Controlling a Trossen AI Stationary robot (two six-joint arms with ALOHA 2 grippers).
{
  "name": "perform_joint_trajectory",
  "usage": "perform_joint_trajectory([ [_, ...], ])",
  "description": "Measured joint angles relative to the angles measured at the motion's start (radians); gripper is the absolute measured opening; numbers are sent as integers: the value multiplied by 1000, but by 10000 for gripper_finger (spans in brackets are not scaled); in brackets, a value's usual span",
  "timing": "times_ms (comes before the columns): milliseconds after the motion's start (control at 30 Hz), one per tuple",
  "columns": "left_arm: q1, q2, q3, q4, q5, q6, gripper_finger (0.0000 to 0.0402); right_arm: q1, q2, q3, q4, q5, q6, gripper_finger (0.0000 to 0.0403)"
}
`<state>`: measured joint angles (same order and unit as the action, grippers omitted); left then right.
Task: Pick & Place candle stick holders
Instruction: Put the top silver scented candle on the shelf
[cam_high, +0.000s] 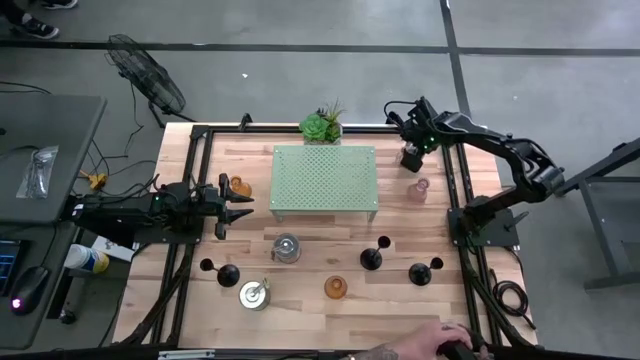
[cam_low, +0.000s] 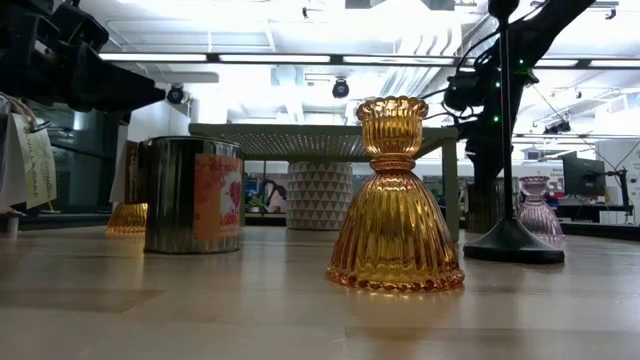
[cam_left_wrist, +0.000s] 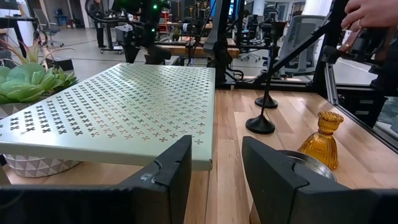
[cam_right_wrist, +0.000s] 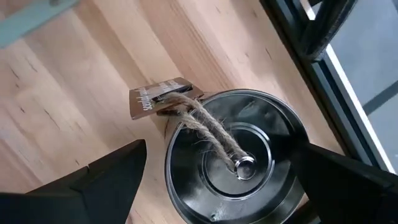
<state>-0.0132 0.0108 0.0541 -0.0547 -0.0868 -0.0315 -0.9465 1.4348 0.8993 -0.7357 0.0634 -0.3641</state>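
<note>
One silvery lidded tin (cam_right_wrist: 239, 162) stands near the table's (cam_high: 300, 310) far right edge, under the right gripper (cam_right_wrist: 221, 152), whose fingers are spread wide either side of it. Left gripper (cam_left_wrist: 217, 155), fingers apart and empty, faces the perforated stand (cam_left_wrist: 124, 106).

My left gripper (cam_high: 238, 205) sits left of the stand (cam_high: 324, 179) (amber holder (cam_high: 239, 186) beside it); right gripper (cam_high: 411, 156) hovers near its far corner.
</note>
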Motion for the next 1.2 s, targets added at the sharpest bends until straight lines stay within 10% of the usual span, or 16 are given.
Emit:
perform_joint_trajectory([
  [1200, 0, 0, 0, 0, 0, 0, 138, -24, -5, 1, -29, 29, 2, 386],
])
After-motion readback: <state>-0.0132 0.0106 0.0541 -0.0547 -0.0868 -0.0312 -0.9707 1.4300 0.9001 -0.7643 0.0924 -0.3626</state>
